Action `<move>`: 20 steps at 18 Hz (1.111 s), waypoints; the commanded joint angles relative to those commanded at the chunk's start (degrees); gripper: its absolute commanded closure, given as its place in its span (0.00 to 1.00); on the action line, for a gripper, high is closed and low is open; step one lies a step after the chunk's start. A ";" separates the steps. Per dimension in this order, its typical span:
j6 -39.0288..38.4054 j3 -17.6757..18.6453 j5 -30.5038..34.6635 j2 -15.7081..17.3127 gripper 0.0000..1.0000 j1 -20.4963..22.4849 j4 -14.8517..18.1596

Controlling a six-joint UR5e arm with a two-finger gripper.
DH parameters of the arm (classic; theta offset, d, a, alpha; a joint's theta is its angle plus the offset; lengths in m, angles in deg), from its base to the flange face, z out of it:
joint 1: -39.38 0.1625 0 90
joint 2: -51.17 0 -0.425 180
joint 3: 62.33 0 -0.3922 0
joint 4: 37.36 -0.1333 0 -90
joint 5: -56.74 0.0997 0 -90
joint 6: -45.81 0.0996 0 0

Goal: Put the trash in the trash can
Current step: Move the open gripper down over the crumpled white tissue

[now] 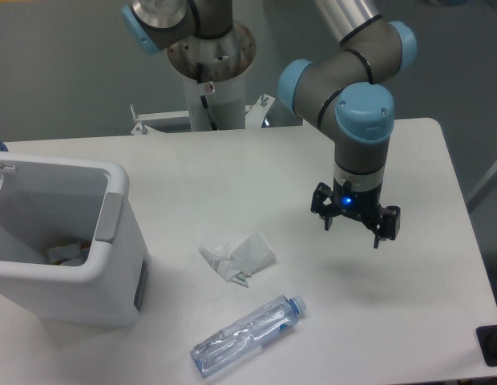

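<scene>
**Clerk:** On the white table (232, 168), taking the boxy white plastic trash can (112, 265) as landmark. Item one: crumpled white paper wad (240, 257), lying just right of the can, apart from it. Item two: clear plastic water bottle with a blue cap (247, 334), on its side, to the can's lower right and nearer the front edge than the wad, cap pointing away from the can. Neither item is in the can. Some scraps show at the can's bottom; I cannot tell what they are.

**Checker:** And the arm?

**Clerk:** Grey arm with blue joint caps (353, 80), reaching down from the upper right, wrist vertical. Black two-finger gripper (355, 228) points straight down, hanging above the table well right of the can and right of both items. Fingers stand apart, nothing between them.

**Checker:** Risks to log?

**Clerk:** In my judgement, three. The wad is soft and uneven, so a shallow pinch may catch one fold and drop it short of the can. The bottle is round and smooth; gripped off-centre it may roll or swing. Carried low, either item could strike the can's thick rim.
</scene>
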 joint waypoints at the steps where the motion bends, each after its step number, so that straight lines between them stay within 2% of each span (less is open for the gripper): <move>1: 0.00 0.00 0.18 0.00 0.00 -0.09 -0.09; 9: -0.26 0.44 0.35 0.00 0.00 -0.44 -0.09; 12: -2.01 3.94 -0.17 0.79 0.00 -0.45 -0.26; 15: -2.90 6.41 -0.26 1.67 0.00 -0.88 -2.37; 20: -3.43 7.56 -0.26 1.58 0.00 -4.04 -2.99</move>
